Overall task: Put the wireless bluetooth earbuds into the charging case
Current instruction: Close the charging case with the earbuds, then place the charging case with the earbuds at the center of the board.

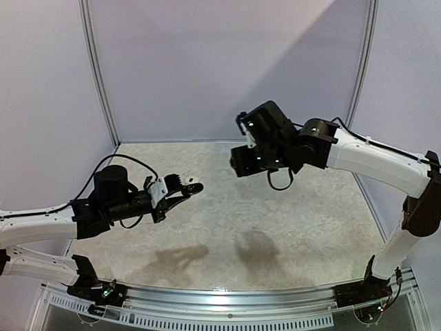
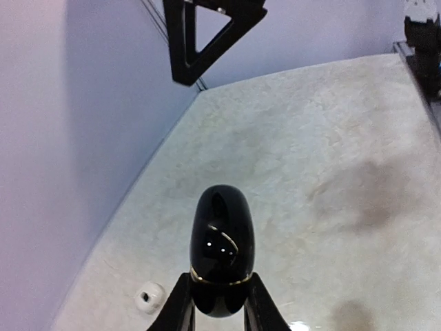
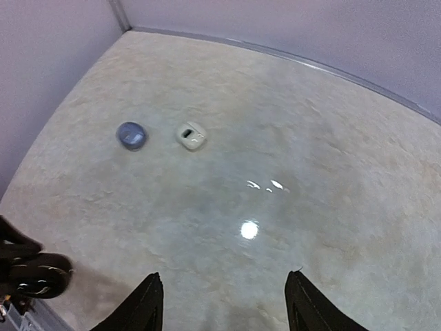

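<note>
The charging case (image 2: 222,241) is a glossy black pebble with a thin gold line, held high above the table. My left gripper (image 2: 220,307) is shut on its near end. The top view shows the case (image 1: 195,185) at the tip of the left gripper (image 1: 185,186). My right gripper (image 3: 224,303) hangs open over bare table with nothing between its fingers, and in the top view it (image 1: 242,162) is raised at centre. A small white rounded piece (image 3: 191,136) with a dark slot lies on the table, also seen below the case (image 2: 149,297). Whether it is an earbud I cannot tell.
A blue-grey rounded pebble (image 3: 131,135) lies just left of the white piece, near the left wall (image 2: 83,138). The tabletop (image 1: 275,227) is pale and marbled, walled at the back and sides. The right arm's black finger frame (image 2: 207,34) hangs ahead of the held case.
</note>
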Tool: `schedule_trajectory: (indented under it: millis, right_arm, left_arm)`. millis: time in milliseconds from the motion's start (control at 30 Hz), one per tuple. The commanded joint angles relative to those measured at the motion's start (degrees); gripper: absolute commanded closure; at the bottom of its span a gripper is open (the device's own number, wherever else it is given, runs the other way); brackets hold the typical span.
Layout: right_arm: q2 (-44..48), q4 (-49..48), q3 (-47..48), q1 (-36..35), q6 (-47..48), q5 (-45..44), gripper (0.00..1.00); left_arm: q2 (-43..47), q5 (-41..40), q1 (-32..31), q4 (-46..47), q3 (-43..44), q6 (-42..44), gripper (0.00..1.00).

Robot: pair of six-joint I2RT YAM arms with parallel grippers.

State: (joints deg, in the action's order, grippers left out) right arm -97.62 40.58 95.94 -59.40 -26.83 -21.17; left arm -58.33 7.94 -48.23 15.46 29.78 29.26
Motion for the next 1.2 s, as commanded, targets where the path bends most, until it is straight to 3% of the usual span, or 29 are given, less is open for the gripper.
schedule_trajectory:
  millis: [0,67,133,167,333,467,533,667,933,1167]
  right_arm:
    - [7.37,4.00,-13.40,6.75,-11.79,-2.83,0.35]
    - [11.98,1.16,-22.24,10.63,-15.52,-0.31,0.29]
    - [16.09,-2.73,-31.13,14.61,-17.87,2.34,0.07]
    - [18.73,-4.56,-34.74,16.63,-19.14,3.31,0.02]
    - [26.69,-9.44,-46.71,24.22,-21.41,5.84,0.01]
    - [30.59,-10.34,-50.26,25.17,-21.11,5.26,0.01]
    - [31.40,-9.86,-50.81,25.19,-20.69,5.02,0.01]
    - [31.62,-8.71,-50.94,25.17,-20.33,5.38,0.01]
    - [31.73,-9.11,-50.42,25.21,-20.92,6.59,0.01]
    - [31.12,-7.61,-47.70,25.21,-20.06,6.88,0.01]
  left_arm:
    - [-1.71,6.43,-0.20,-14.53,5.43,-17.94,1.00]
    - [-4.01,9.28,-0.03,-20.35,8.54,-22.43,1.00]
    - [-7.79,13.87,0.69,-25.96,13.92,-28.29,1.00]
    - [-10.23,17.48,1.33,-29.02,17.21,-30.41,1.00]
    - [-26.70,25.19,8.52,-48.91,36.44,-32.85,1.00]
    - [-41.62,29.63,13.78,-73.64,52.58,-31.46,1.00]
    - [-46.22,29.25,14.29,-80.01,55.70,-28.72,1.00]
    - [-50.89,28.20,16.44,-79.56,54.96,-26.17,1.00]
    - [-56.24,27.46,21.17,-68.68,50.40,-28.39,1.00]
    - [-58.08,28.68,22.17,-64.63,43.91,-31.19,0.67]
